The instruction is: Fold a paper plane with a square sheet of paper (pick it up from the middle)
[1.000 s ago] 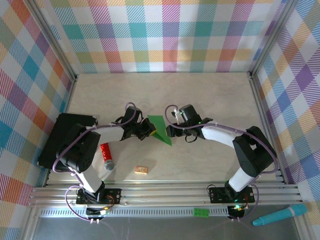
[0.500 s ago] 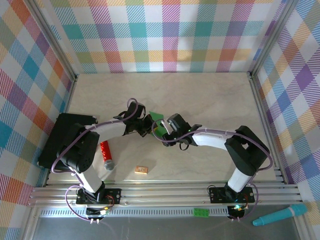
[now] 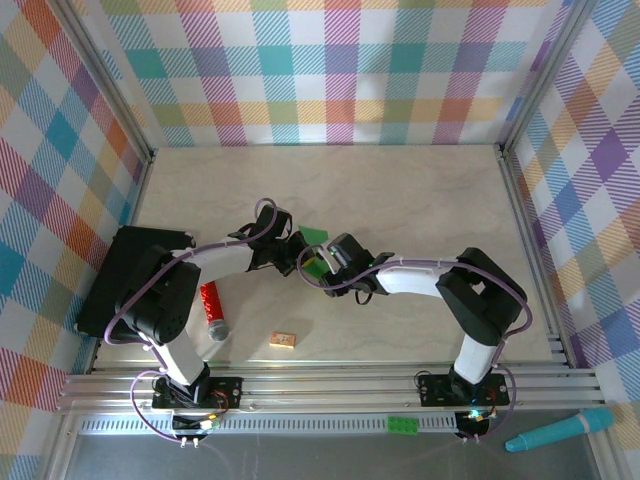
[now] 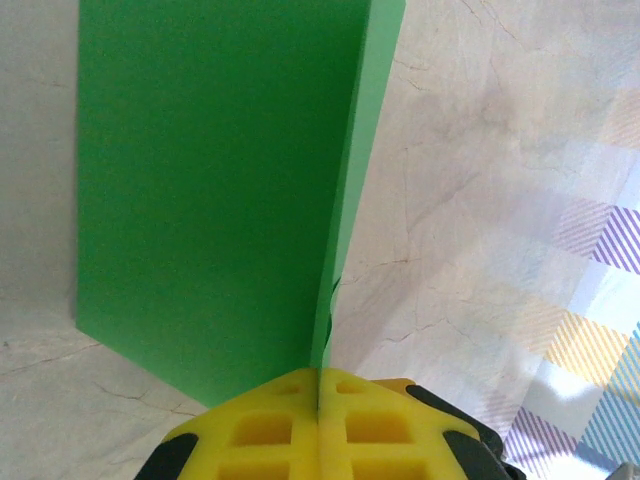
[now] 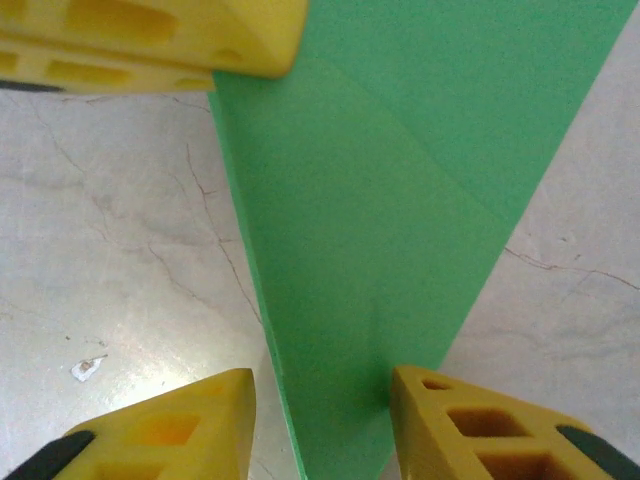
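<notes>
The paper (image 4: 210, 200), folded to a tapering strip, is lifted on edge over the mid worktop (image 3: 420, 190). The left claw (image 4: 318, 388) is clenched on its edge, apparently to steady it. Opposite the left claw, the right claw (image 5: 320, 420) straddles the narrow end, released, probably ready to pinch.

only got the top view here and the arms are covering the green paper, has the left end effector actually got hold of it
Observer: Yes. The left wrist view shows the left end effector shut on the near end of the green paper, with its yellow fingers pressed together.
Operator: and the right one, closed too
Observer: No. The right end effector is open, with one finger on either side of the paper's narrow end.
Operator: is the paper flat or folded
Observer: Folded. The right wrist view shows one layer overlapping another, and the shape tapers toward the right end effector.
</notes>
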Tool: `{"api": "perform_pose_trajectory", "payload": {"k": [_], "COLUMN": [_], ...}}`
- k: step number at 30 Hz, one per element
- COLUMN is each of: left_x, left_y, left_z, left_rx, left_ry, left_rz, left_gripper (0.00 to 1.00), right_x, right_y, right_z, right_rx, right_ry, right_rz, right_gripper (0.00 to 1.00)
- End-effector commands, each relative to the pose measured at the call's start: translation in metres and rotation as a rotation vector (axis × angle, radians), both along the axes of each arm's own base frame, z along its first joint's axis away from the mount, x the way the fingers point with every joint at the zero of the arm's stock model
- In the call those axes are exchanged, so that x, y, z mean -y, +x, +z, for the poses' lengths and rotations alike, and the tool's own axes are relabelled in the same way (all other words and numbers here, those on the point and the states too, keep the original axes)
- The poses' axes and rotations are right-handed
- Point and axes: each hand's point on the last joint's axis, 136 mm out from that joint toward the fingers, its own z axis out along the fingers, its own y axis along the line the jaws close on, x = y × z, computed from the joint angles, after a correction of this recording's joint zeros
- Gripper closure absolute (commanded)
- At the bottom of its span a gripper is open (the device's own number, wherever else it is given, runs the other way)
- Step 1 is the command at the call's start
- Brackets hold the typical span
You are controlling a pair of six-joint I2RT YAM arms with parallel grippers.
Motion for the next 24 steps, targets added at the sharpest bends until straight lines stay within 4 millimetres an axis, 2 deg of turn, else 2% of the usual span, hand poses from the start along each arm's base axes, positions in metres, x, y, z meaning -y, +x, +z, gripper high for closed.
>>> {"api": "perform_pose_trajectory", "payload": {"k": [1,10,16,24], "left_x": [0.005,0.005,0.005,0.003], "left_y": [-0.004,-0.006,-0.006,-0.007], "left_z": [-0.002,-0.006,-0.006,-0.004], "left_rx": [-0.014,-0.024,-0.025,-0.024], "left_ry": [0.007,0.006,0.008,0.017], "left_rz": [-0.016,-0.014,-0.013,-0.012], "left_gripper": [0.99,0.98,0.98,0.97], "right_x": [-0.010,-0.012,-0.009,-0.003], "right_y": [0.009,0.014,0.013,0.011], "right_z": [0.005,0.009,-0.002,-0.006], "right_rx": [0.032,0.043,0.030,0.035], "right_ry": [0.014,0.020,-0.002,-0.020], "right_rz": [-0.011,-0.027,-0.034,-0.040], "right_gripper": [0.60,0.63,0.68,0.67]}}
